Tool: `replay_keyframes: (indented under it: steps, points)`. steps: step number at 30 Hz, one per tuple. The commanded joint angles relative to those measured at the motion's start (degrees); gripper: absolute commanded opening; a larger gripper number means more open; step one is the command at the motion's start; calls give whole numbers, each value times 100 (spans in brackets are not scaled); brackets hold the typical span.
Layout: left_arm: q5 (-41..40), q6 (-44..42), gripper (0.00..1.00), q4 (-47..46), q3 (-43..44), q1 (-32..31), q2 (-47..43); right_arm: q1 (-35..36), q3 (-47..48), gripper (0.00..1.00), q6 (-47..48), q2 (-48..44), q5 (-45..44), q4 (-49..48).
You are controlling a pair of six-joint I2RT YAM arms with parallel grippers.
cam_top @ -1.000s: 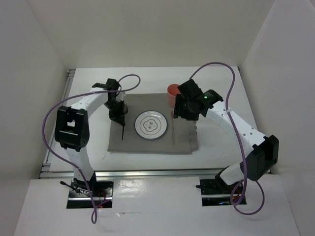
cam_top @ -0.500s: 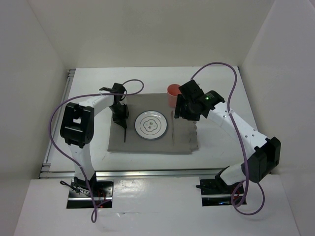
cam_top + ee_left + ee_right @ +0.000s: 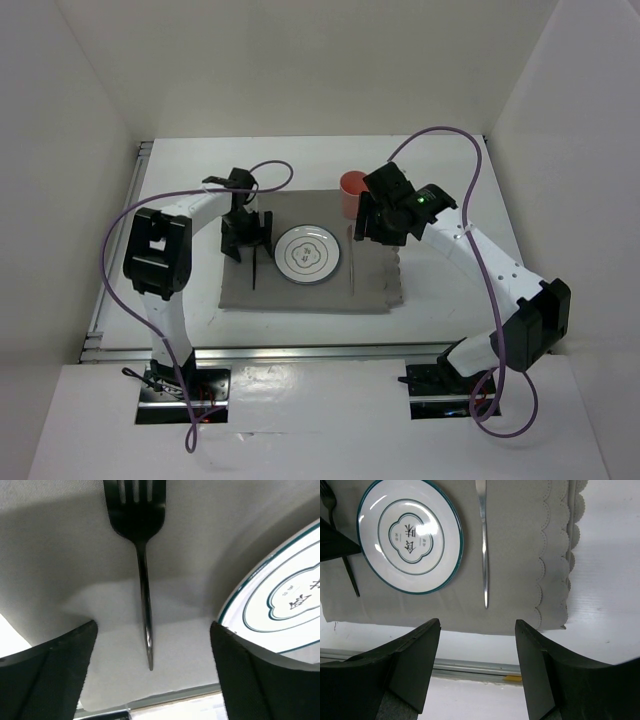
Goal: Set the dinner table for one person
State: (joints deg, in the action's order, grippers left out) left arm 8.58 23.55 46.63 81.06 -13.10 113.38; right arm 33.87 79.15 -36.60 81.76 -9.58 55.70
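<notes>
On the white dinner table point(image 3: 445, 300) lies a grey mat point(image 3: 300, 296) with a teal-rimmed white plate point(image 3: 306, 255) at its middle. A black fork point(image 3: 142, 570) rests flat on the mat just left of the plate, tines toward the far edge. My left gripper point(image 3: 152, 645) is open over the fork's handle end, a finger on each side and neither touching it. A silver knife point(image 3: 483, 545) lies right of the plate. My right gripper point(image 3: 477, 622) hovers open above the mat's right part with nothing in it. A red cup point(image 3: 352, 184) stands at the mat's far right corner.
White walls enclose the table on three sides, and silver rails point(image 3: 140, 200) edge it. The right arm's wrist point(image 3: 400, 215) hangs close by the red cup. The mat's scalloped right edge point(image 3: 567, 555) lies a little past the knife.
My left gripper lowered the fork onto the mat left of the plate, then opened and let it go. The right arm has hardly moved.
</notes>
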Motion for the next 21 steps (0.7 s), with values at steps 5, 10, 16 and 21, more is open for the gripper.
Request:
replay_keyframes:
  steps: [5, 10, 16, 21]
  points:
    - [-66, -473, 100, 636, 910, -8, -772, 41, 460, 84, -14, -274, -394, 178]
    - [-1573, -1396, 100, 234, 1563, 96, -1651, -248, 575, 100, 12, -449, -1378, 774]
    - [-1852, -1819, 100, -454, 763, 2019, -2391, -1575, -135, 100, 302, -1337, -1564, 775]
    - [-1798, -2143, 100, -286, 193, 3338, -2355, -1989, -672, 100, 303, -1776, -1310, 573]
